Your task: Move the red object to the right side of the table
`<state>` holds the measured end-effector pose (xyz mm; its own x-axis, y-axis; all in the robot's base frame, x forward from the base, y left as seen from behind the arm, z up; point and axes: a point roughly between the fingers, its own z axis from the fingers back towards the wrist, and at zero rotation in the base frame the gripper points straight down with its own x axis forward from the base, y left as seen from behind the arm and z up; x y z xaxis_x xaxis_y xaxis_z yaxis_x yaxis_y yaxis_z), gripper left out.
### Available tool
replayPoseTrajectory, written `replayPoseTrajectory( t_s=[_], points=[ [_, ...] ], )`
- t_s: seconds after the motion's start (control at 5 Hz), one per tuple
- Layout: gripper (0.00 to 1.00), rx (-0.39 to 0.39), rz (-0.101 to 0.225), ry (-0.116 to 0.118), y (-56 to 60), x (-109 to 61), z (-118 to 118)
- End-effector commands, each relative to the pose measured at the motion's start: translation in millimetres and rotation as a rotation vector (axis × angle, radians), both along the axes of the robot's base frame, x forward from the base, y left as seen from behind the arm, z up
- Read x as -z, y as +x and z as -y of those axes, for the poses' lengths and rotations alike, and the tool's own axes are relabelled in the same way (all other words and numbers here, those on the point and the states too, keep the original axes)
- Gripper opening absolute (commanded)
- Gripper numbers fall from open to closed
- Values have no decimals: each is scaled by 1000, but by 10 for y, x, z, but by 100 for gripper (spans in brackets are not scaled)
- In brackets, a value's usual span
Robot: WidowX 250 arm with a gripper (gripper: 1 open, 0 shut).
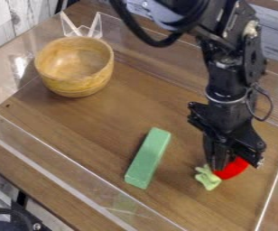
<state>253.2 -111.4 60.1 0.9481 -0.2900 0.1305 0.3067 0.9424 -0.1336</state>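
Observation:
The red object (236, 168), a small strawberry-like toy with a light green stem (208, 179), is near the table's front right corner. My gripper (229, 161) points almost straight down and is shut on it, with the black fingers covering its upper part. Whether the toy rests on the dark wood table (117, 122) or hangs just above it cannot be told. The black arm reaches down from the upper middle of the view.
A long green block (148, 158) lies to the left of the gripper. A wooden bowl (74, 65) stands at the back left. Low clear acrylic walls (57, 158) edge the table, with the right wall close to the gripper.

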Motion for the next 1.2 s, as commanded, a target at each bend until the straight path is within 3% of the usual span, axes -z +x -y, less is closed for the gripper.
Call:
replayPoseTrajectory(
  t_s=[0.0, 0.4, 0.8, 1.0],
  points=[
    [100, -18, 43, -7, 7, -155, -24],
    [100, -156, 48, -12, -16, -221, 57],
    [100, -65, 40, -37, -1, -26, 283],
    [100, -19, 40, -37, -15, 8, 351]
  ],
)
